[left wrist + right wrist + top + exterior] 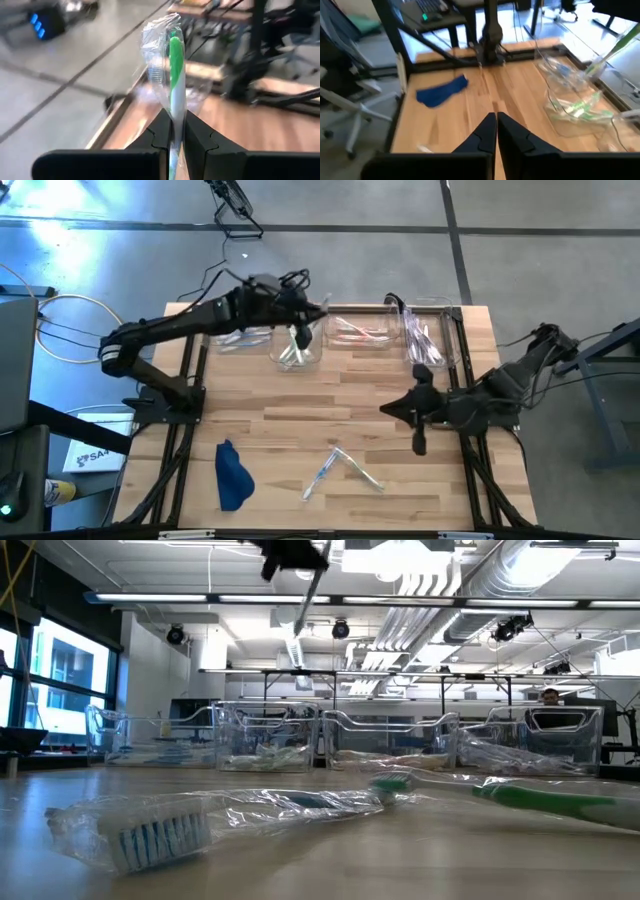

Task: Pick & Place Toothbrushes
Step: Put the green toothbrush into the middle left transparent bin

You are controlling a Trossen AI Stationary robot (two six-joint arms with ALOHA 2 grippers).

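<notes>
Nearest the table-level camera lies a wrapped toothbrush with a blue-bristled head (160,830), its clear wrapper crumpled around it, and just beyond it to the right a green-handled toothbrush (545,802) rests flat on the wooden table (300,420). From above, these loose toothbrushes (340,470) sit near the table's front edge, with a dark blue cloth (232,476) well apart to their left. Farther in, the right gripper (418,438) hovers over the bare wood at the table's right side, its fingers (487,131) pressed together on nothing. Along the far edge stands a row of clear plastic bins (270,735) holding more wrapped brushes. Over the second bin from the left (295,355), the left gripper (300,332) is held up in the air, its fingers (160,132) clamped on a green toothbrush in its wrapper (175,65), which sticks up past the fingertips.
</notes>
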